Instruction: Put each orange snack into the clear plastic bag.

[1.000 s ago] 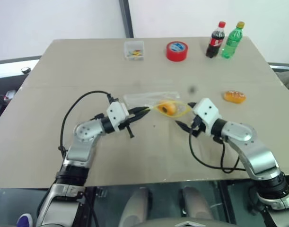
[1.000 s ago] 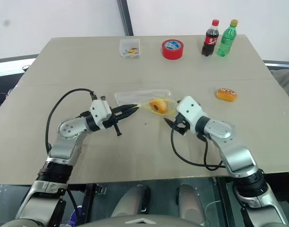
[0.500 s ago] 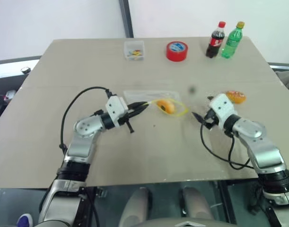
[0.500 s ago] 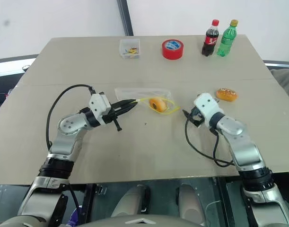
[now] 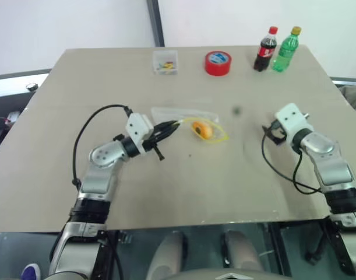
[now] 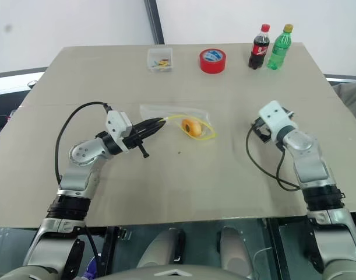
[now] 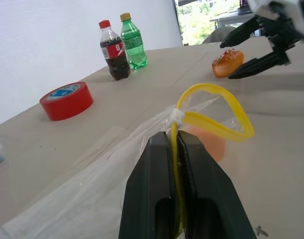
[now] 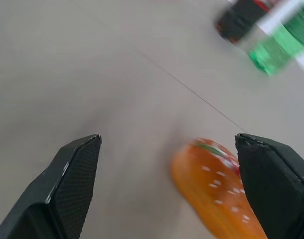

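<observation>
Spanning a white-walled room, beige table; left claw clamping clear plastic bag, right claw agape.

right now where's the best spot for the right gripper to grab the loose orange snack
Across the middle of the loose orange snack, fingers on its long sides. It lies flat on the table, not yet between the open fingers of the right gripper, so shift over it before closing.

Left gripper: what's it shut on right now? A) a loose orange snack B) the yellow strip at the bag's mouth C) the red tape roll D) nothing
B: the left gripper is pinched on the yellow strip of the clear plastic bag.
</observation>
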Controlling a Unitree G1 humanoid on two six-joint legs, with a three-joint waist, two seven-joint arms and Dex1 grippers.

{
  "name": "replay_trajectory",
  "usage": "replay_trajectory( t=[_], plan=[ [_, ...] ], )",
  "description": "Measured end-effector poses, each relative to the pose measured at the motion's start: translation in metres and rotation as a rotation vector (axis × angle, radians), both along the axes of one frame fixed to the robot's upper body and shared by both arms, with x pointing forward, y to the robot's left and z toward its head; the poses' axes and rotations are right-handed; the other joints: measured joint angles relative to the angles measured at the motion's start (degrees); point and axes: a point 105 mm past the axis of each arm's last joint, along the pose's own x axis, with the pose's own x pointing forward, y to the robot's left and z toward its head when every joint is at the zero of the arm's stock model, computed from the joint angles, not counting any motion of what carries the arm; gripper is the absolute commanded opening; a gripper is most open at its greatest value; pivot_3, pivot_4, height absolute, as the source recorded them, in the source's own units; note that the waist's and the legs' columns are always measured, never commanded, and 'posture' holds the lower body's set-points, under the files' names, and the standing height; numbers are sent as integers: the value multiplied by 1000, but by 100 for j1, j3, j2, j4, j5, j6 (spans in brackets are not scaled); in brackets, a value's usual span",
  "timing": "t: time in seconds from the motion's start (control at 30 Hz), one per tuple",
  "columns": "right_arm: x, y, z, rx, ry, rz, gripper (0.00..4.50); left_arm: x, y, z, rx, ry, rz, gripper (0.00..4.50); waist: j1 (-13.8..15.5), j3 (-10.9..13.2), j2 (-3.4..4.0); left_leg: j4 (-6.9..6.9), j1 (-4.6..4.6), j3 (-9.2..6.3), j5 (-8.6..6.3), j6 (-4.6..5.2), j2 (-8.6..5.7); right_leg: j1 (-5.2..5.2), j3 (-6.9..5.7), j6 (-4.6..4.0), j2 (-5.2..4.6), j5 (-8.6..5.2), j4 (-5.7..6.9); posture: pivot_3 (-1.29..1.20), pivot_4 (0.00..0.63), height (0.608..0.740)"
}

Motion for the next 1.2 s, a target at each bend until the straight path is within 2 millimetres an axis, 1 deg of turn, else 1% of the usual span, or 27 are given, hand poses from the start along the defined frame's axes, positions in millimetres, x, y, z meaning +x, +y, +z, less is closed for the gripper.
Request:
replay_trajectory(
  t=[0.07,0.2,0.37,0.47,0.5,0.53,0.63,0.7,0.8,0.83,0.87,0.9,0.93,0.97,1.0,1.03,1.1,1.17,1.2],
  plan=[
    [6,-8,-1,1,16,-17,4385,-3,-1,2,-1,-15,1,0,3,0,0,-1,-4,2,0,0,3,1,2,0,-1,0,-12,0,150,740],
    [11,-20,-12,27,72,-50,4385,-7,0,-3,1,-5,12,0,4,0,0,-1,-8,5,-1,2,3,1,4,0,-3,0,-19,0,150,740],
    [17,-41,-7,71,102,-96,4385,-9,0,-3,6,-15,22,0,13,0,0,-1,-7,4,-1,2,3,3,1,0,-3,0,-18,0,150,740],
    [18,-53,-14,80,138,-117,4385,-10,0,-3,6,-17,29,0,4,0,0,-1,-7,6,-1,2,2,3,3,0,-2,0,-19,0,150,740],
    [19,-53,-14,86,140,-116,3874,-10,0,-3,5,-17,31,0,4,0,0,-1,-6,7,-1,2,2,3,4,0,-2,0,-19,0,150,740],
    [19,-54,-14,88,144,-114,3566,-10,0,-3,6,-18,31,0,-3,0,0,-1,-6,8,-1,2,2,3,5,0,-2,0,-18,0,150,740],
    [19,-55,-17,85,146,-106,2228,-11,0,-3,4,-19,36,0,-3,0,1,-1,-5,9,-1,2,5,3,6,0,-1,0,-18,0,150,740],
    [19,-55,-16,82,138,-102,1467,-10,1,-3,2,-16,41,0,-3,0,0,-1,-5,9,-1,2,6,3,6,0,-2,0,-18,0,150,740],
    [17,-46,-9,87,99,-49,1467,-10,1,-3,-1,-12,49,0,-3,0,1,-2,-6,8,-1,2,11,2,7,0,-1,0,-17,0,150,740],
    [16,-42,-6,91,88,-23,1467,-10,1,-3,-1,-11,50,0,-3,0,1,-2,-6,8,-1,2,13,2,6,0,-1,0,-17,0,150,740],
    [9,-31,-1,106,66,41,1467,-10,1,-3,-2,-10,52,0,4,0,1,-2,-8,6,-2,2,18,2,4,1,0,0,-18,0,150,740],
    [0,-16,5,132,50,117,1467,-10,2,-3,-2,-9,56,0,7,0,1,-3,-12,4,-2,3,21,1,2,1,0,0,-20,0,150,740],
    [-6,-6,6,148,52,165,1467,-10,2,-3,-3,-9,57,0,11,0,2,-4,-14,2,-2,3,22,-1,1,1,0,0,-20,0,150,740],
    [-19,13,10,169,55,249,1467,-10,3,-2,-4,-9,60,0,16,0,2,-3,-16,1,-2,3,23,-1,0,1,1,0,-21,0,150,740],
    [-36,38,14,178,66,353,1467,-10,3,-1,-4,-10,59,0,15,0,2,-3,-16,1,-2,3,24,-1,1,1,0,0,-21,0,150,740],
    [-46,53,15,177,72,416,1467,-10,3,-1,-4,-11,61,0,12,0,2,-1,-14,1,-2,3,24,0,1,1,0,0,-22,0,150,740],
    [-75,96,17,182,96,564,1467,-9,3,0,-4,-12,62,0,4,0,1,-1,-10,1,-2,3,25,2,1,1,1,0,-20,0,150,740],
    [-95,138,18,222,117,667,1467,-9,2,1,-4,-17,54,0,0,0,1,1,-5,0,-2,3,24,2,1,1,1,0,-10,0,150,740],
    [-100,148,19,232,123,685,1467,-9,1,2,-4,-19,51,0,14,0,1,3,-4,-3,-2,3,22,3,-3,1,1,0,-8,0,150,740]
  ],
)
